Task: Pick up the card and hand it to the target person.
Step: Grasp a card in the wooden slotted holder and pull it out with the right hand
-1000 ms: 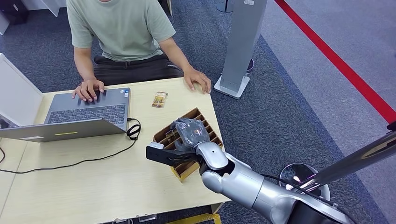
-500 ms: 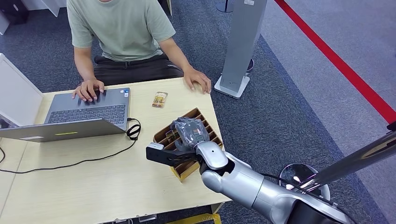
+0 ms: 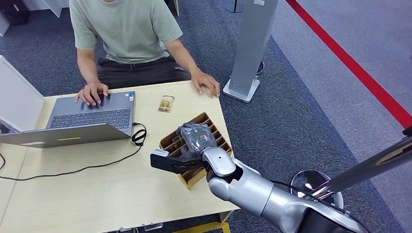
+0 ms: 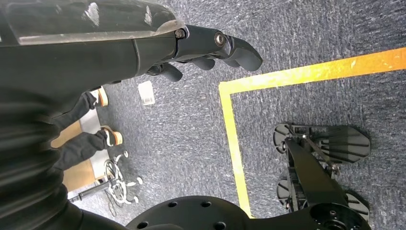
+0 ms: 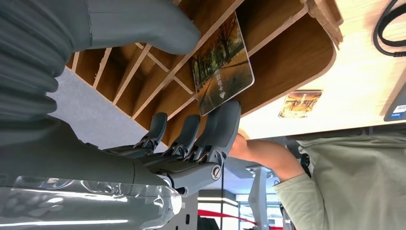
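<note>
A card point(image 5: 222, 72) with an autumn-tree picture stands in a slot of the brown wooden card holder point(image 3: 215, 127) near the table's right edge. My right hand point(image 3: 197, 137) hangs over the holder. In the right wrist view its thumb point(image 5: 143, 24) is at one edge of the card and a finger point(image 5: 222, 122) at the opposite edge, with the card still in its slot point(image 5: 297, 52). Another card point(image 3: 166, 103) lies flat on the table. The person point(image 3: 126, 29) sits across from me with one hand point(image 3: 205, 82) on the table. My left hand point(image 4: 191, 48) hangs over the carpet, holding nothing.
An open laptop point(image 3: 92, 114) and its black cable point(image 3: 138, 135) take up the left of the wooden table point(image 3: 97, 189). A grey floor stand point(image 3: 250, 48) rises beyond the table's far right corner. Yellow tape point(image 4: 230, 134) marks the carpet.
My right hand and wrist have shifted slightly to the left over the holder. The person and the cards have stayed in place.
</note>
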Controlling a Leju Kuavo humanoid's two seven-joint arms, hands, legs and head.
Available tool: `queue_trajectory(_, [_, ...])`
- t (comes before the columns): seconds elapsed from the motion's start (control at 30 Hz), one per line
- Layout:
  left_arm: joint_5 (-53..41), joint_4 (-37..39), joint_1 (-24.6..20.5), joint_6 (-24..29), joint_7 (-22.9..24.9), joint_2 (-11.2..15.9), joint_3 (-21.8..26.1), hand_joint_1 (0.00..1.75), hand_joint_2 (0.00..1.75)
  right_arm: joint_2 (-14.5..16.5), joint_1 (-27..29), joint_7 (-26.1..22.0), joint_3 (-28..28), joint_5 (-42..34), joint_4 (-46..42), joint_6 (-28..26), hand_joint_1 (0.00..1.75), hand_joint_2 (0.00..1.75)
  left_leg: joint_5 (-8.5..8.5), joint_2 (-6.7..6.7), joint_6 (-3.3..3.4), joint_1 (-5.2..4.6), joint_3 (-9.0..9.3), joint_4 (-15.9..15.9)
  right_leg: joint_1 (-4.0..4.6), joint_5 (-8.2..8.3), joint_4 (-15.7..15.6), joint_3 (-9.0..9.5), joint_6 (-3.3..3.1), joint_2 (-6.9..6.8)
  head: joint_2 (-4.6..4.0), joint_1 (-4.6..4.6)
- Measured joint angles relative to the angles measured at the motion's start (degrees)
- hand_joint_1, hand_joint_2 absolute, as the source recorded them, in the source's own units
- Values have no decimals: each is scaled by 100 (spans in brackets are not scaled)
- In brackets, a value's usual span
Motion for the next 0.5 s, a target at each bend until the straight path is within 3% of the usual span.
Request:
queue_trajectory(0.33, [0,0,0,-1,0,0,1,0,175,1,1,0,0,-26,3,-10,82,175,0,0,0,0,0,0,0,0,0,0,0,0,0,0])
queue_trajectory(0.5, [0,0,0,-2,0,0,0,0,175,1,2,-3,0,-49,12,-13,92,175,0,0,0,0,0,0,0,0,0,0,0,0,0,0])
